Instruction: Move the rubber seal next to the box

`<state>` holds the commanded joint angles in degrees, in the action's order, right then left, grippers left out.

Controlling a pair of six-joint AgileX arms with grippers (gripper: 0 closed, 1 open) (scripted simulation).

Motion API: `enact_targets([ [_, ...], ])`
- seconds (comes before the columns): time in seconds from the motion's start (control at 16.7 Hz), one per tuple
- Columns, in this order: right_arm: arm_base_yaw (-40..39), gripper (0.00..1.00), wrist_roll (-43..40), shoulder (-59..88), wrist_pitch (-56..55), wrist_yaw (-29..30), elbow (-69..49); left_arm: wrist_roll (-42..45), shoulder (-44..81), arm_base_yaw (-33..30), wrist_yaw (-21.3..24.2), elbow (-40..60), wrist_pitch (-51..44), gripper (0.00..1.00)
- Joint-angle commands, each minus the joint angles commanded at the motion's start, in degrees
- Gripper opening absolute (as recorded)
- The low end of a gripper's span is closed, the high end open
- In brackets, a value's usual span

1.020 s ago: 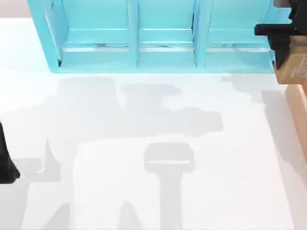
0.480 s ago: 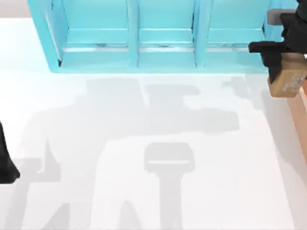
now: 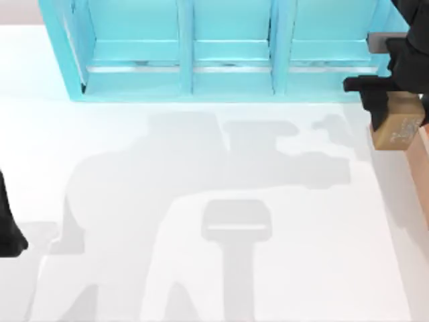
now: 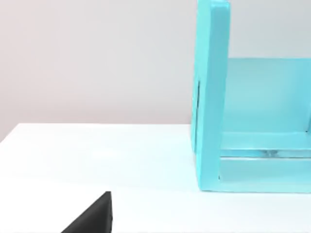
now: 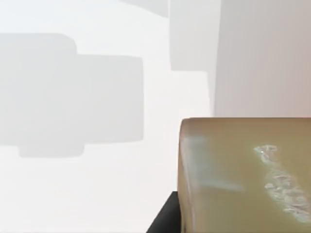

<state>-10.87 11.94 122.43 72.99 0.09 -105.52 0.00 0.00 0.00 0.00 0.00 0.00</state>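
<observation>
White counter (image 3: 201,201) spreads below the turquoise shelf (image 3: 228,47). Right pincer (image 3: 395,107), clamped on the rubber seal (image 3: 397,129), has carried it forward, now just beside the box (image 3: 423,154); lowering seems next. Left arm parked far left.

The shelf (image 3: 221,50) stands along the table's (image 3: 201,268) far edge. At the right, before the shelf's end, the right gripper (image 3: 395,100) holds the seal (image 3: 397,127) just beside the box (image 3: 422,161). The left arm (image 3: 8,221) sits at the left edge.
</observation>
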Motion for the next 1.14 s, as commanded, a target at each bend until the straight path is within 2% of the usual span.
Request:
enact_targets([
  [0.78,0.00,0.98,0.00,0.00,0.00,0.00,0.00,0.00,0.00,0.00,0.00,0.00,0.00,1.00],
  [1.14,0.00,1.00,0.00,0.00,0.00,0.00,0.00,0.00,0.00,0.00,0.00,0.00,0.00,1.00],
])
